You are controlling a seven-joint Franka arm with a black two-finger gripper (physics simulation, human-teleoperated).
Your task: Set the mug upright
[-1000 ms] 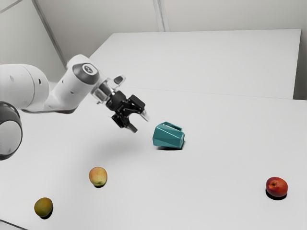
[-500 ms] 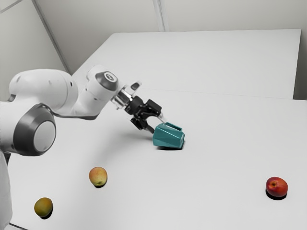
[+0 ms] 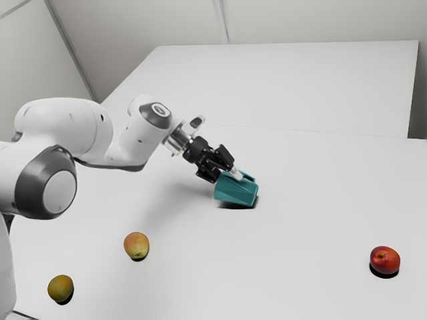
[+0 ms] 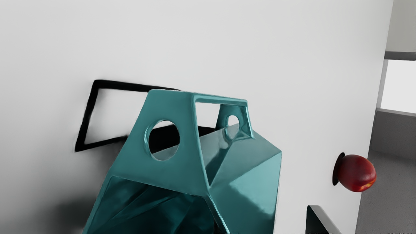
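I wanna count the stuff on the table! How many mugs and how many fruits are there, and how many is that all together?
Mugs: 1 (the teal mug)
Fruits: 3 (a red fruit, a yellow-pink fruit, an olive-green fruit)
Total: 4

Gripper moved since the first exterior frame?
Yes: the gripper has moved toward the exterior view's right, closer to the red fruit, and is now at the mug.

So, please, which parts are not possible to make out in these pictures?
- Underside of the mug: in the exterior view, its own body hides it.
- Near end of the mug: cut off by the wrist view's bottom edge.
- Part of the mug's top side: behind the gripper in the exterior view.
- Base of the arm: cut off by the exterior view's left edge.
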